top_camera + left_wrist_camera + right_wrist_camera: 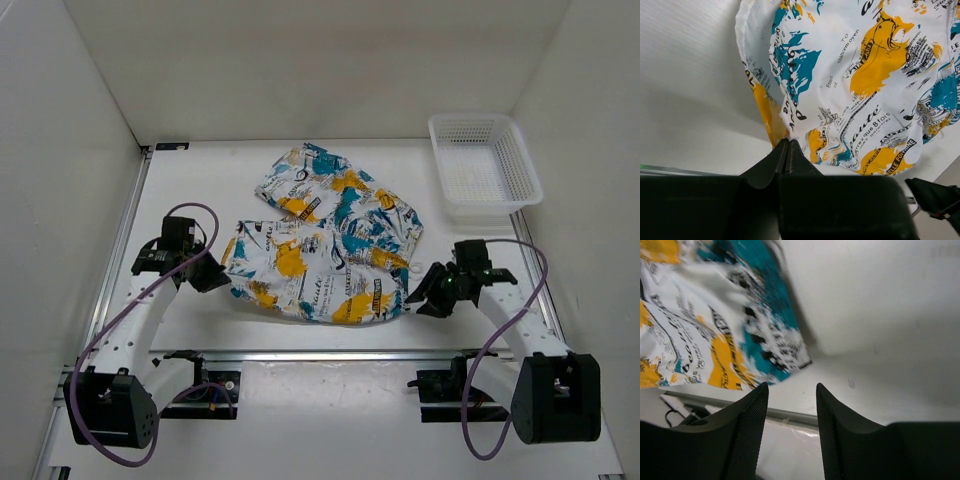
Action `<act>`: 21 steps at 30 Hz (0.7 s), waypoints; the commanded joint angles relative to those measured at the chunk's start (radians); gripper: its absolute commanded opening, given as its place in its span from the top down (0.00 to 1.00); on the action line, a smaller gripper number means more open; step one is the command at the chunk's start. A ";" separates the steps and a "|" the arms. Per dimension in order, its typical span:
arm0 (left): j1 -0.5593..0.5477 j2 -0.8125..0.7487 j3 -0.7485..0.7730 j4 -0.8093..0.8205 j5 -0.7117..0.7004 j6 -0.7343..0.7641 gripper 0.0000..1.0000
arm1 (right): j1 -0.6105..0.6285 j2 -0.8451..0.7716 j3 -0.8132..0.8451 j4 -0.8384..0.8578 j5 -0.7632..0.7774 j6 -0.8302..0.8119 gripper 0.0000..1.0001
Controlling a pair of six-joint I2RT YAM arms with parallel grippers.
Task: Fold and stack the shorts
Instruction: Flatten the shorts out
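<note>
Top external view, and the shorts (320,250) lie spread mid-table in a rumpled, overlapping heap. Whether that is one pair or two, I can't say from here. The left gripper (212,276) is at the cloth's 9 o'clock edge, and its wrist camera shows the jaws pressed tight together, apparently pinching the hem right at the tip. Over at the 4 o'clock corner, the right gripper (425,295) has its jaws spread moderately wide with nothing between them. The printed fabric sits just off to its upper left, blurred in the wrist view. The white mesh basket (500,190) waits at the table's 1 o'clock corner, well apart from the action.

This looks like thin, light, floppy fabric, so it should drape and sag rather than hold a shape. One pinch alone will likely drag it into a bunch. The best holds are probably the stitched hems or waistband, taken at two corners on opposite sides so the cloth stays taut through the fold. It's nothing fragile, though a shallow pinch could slip off.
</note>
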 commanded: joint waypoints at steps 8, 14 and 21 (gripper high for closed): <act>0.004 0.031 0.047 0.014 -0.021 0.022 0.90 | 0.029 -0.136 -0.232 0.198 -0.110 0.200 0.38; 0.004 0.031 0.056 0.014 -0.030 0.022 0.90 | 0.029 0.077 -0.270 0.457 -0.096 0.221 0.42; 0.004 0.049 0.109 -0.005 -0.030 0.022 0.90 | 0.136 0.189 -0.050 0.344 -0.001 0.217 1.00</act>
